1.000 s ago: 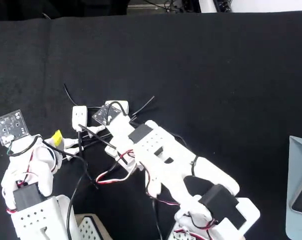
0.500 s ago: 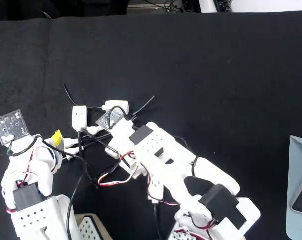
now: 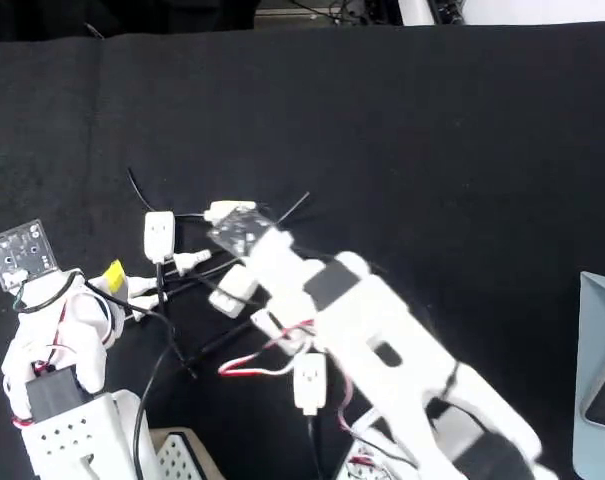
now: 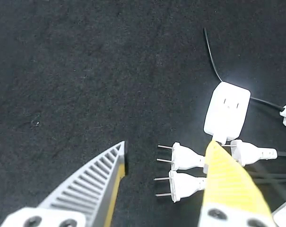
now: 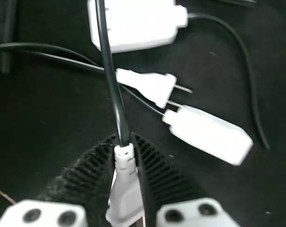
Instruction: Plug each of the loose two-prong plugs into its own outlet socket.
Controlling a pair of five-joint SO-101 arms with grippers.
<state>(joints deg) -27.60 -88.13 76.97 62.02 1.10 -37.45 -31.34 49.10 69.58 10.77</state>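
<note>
**White plugs, black cloth**

Your table cloth [image 4: 62, 71] is black, finely flecked with grey. Your left claw [image 4: 166, 143] pairs a grey ribbed finger [image 4: 93, 182] with a yellow ribbed finger [image 4: 230, 182]. Between them lie white plugs [image 4: 185, 158] with silver prongs. Just past the yellow tip is a white outlet socket [image 4: 226, 111] trailing a black cord [image 4: 211, 54]. The right claw [image 5: 124, 139] has black ribbed pads [image 5: 93, 172] on either side of a white held plug [image 5: 125, 184], whose black lead [image 5: 109, 71] crosses a white second socket [image 5: 133, 23] ahead. Both arms [image 3: 382, 340] are white, laced with red, white and black wires [image 3: 267, 352]. Far off the right claw's outer side stands a pale blue-grey tray [image 3: 600, 370].
</note>
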